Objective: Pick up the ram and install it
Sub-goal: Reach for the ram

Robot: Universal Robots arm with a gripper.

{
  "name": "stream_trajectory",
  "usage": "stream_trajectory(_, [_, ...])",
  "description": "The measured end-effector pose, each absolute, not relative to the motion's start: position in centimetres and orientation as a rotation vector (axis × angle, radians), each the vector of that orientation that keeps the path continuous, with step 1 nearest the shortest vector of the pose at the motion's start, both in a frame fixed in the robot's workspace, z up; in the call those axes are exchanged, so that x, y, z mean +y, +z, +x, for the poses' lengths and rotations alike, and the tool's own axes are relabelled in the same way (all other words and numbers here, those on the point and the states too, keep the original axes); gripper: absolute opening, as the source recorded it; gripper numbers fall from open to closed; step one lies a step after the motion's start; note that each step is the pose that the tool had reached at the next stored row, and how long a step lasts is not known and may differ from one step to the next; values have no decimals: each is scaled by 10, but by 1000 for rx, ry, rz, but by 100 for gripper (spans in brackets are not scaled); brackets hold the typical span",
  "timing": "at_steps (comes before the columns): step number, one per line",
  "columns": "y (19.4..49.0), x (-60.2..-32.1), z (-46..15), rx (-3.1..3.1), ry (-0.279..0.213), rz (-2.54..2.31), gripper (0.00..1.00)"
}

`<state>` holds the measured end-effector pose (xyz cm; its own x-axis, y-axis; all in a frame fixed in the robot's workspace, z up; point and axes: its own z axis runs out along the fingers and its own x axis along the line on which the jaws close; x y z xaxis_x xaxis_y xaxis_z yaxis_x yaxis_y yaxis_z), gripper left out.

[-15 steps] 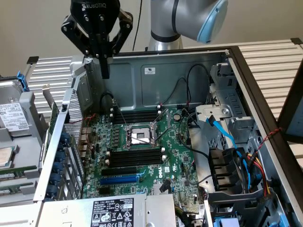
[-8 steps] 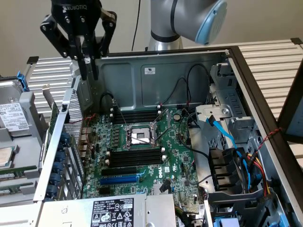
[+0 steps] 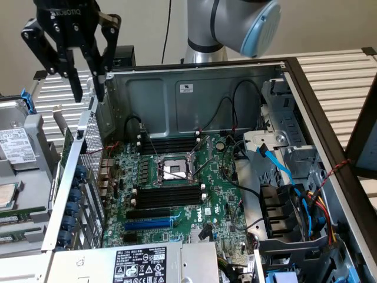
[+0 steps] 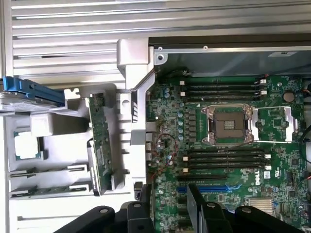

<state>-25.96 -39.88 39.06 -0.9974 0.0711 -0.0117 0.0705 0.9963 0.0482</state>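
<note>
**Place:** robotics lab bench, set up for computer assembly. What I see that shows it:

1. Slatted metal table [image 3: 336, 71], ribbed aluminium, carrying everything.
2. Desktop computer case [image 3: 177, 88], side panel off, lying flat on the table with its inside facing up.
3. Green motherboard [image 3: 218, 188] inside it, with an uncovered processor socket [image 3: 171, 171] and black memory slots [image 3: 168, 194].
4. Exposed wiring: blue data cable [image 3: 277, 162], red, yellow and black power leads [image 3: 321, 206].
5. Grey parts holder [image 4: 53, 145] just beside the case, with a loose processor chip [image 4: 24, 145] in one pocket.
6. My own arm [image 3: 247, 23], grey with a blue-capped joint, and my black gripper [image 3: 89, 97], above the case's far wall.

The gripper [image 3: 88, 96] is black, the motherboard [image 3: 221, 177] green, 1 slot [image 3: 147, 224] blue
</note>
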Motion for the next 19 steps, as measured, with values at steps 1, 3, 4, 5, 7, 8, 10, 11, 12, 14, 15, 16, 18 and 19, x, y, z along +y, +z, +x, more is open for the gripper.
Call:
stream_trajectory(1, [390, -399, -264, 3125, 75, 111, 42])
stream_trajectory(3, [389, -399, -273, 3125, 74, 111, 42])
stream_trajectory(4, [389, -399, -277, 3125, 74, 111, 42])
stream_trajectory(5, [389, -399, -281, 3125, 74, 111, 42])
stream_trajectory(7, [388, -399, -288, 3125, 73, 113, 42])
stream_trajectory(8, [387, -399, -292, 3125, 73, 114, 42])
stream_trajectory(10, [387, -399, -299, 3125, 73, 115, 42])
stream_trajectory(11, [387, -399, -302, 3125, 73, 115, 42])
stream_trajectory(12, [386, -399, -306, 3125, 73, 116, 42])
stream_trajectory(14, [386, -399, -313, 3125, 73, 116, 42])
stream_trajectory(15, [386, -399, -317, 3125, 73, 116, 42])
stream_trajectory(16, [386, -399, -322, 3125, 73, 116, 42])
stream_trajectory(18, [386, -399, -331, 3125, 73, 116, 42])
stream_trajectory(19, [386, -399, -336, 3125, 73, 116, 42])
